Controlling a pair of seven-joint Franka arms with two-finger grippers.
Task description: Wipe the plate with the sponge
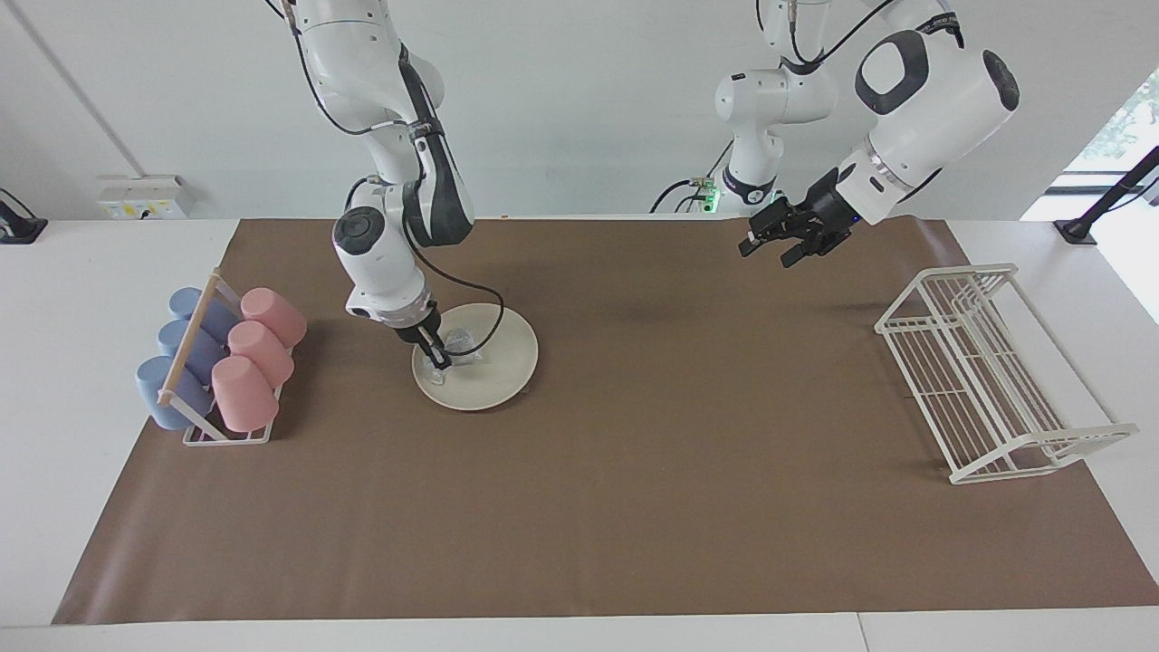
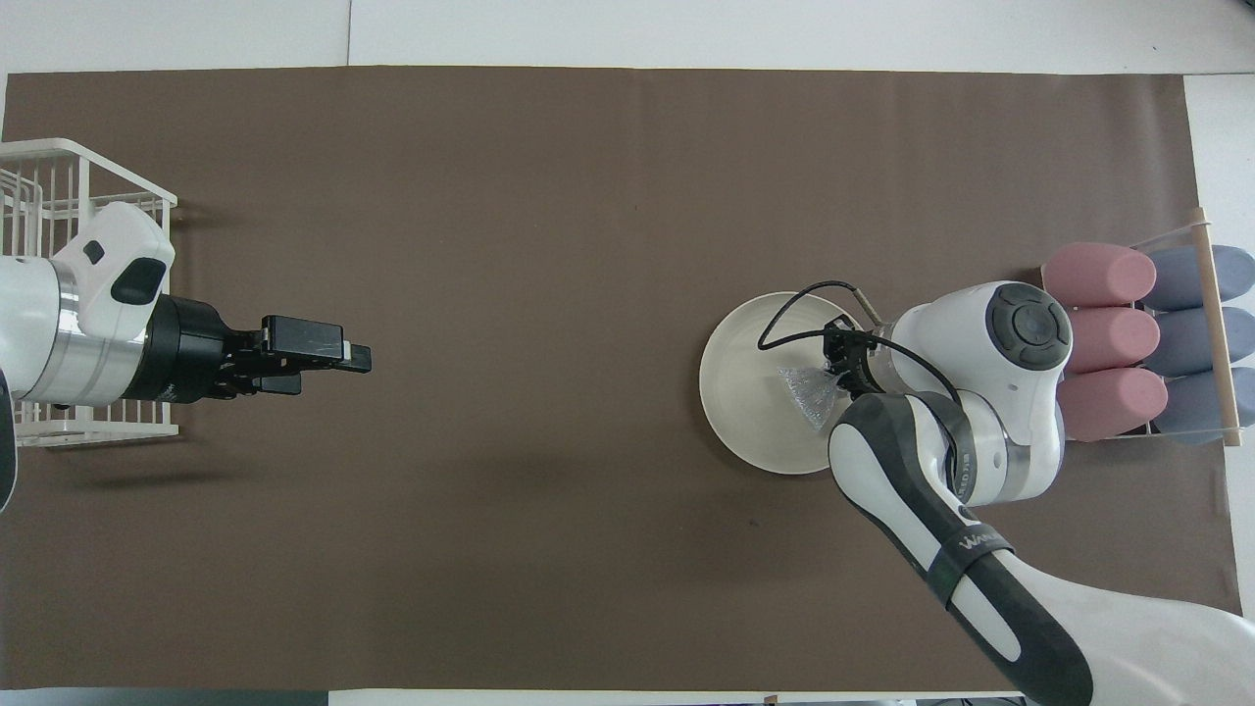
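Facing view: we see the right gripper point(image 1: 441, 365) down on the plate point(image 1: 493, 371), fingers clenched on the sponge point(image 1: 462, 342), which trails from them across the dish. The left gripper point(image 1: 766, 243) hangs over bare mat, fingers spread, grasping nothing.

Overhead view: we find the sponge point(image 2: 810, 394) just beside the right fingertips, on the plate point(image 2: 745, 392).
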